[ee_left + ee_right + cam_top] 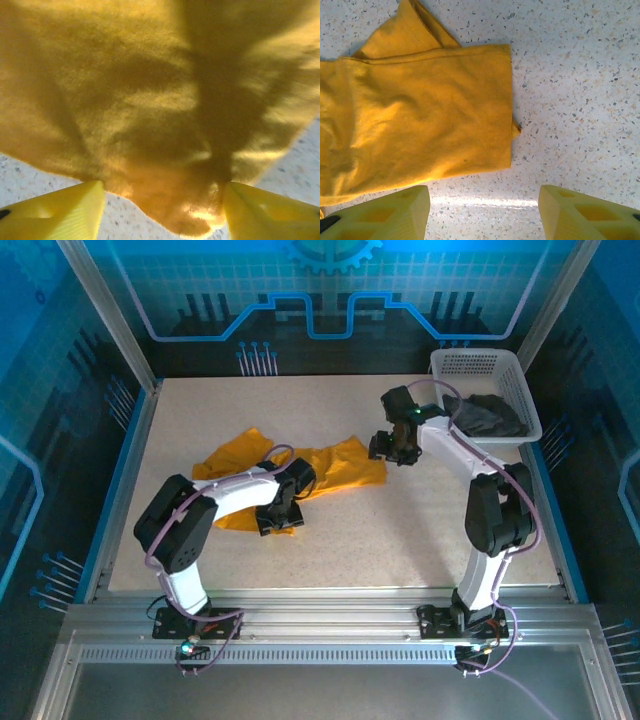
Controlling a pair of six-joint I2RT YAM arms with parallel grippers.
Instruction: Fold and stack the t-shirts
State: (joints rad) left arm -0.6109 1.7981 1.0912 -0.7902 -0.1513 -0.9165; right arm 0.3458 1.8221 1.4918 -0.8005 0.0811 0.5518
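Observation:
The orange-yellow t-shirt (340, 468) lies crumpled across the middle of the table. My left gripper (278, 520) is over its near left part. In the left wrist view the orange cloth (150, 100) is very close, and a lobe of its edge lies between the spread yellow fingers of the left gripper (162, 189), which is open. My right gripper (390, 450) is just off the shirt's right end. Its fingers stand open over bare table (484, 192), a little short of the shirt's straight edge (420, 115). The dark grey t-shirt (490, 415) lies bunched in the basket.
The white lattice basket (475, 358) stands at the back right corner of the speckled table (400, 530). Blue rails and a metal frame bound the table on all sides. Both arm bases are bolted at the near edge.

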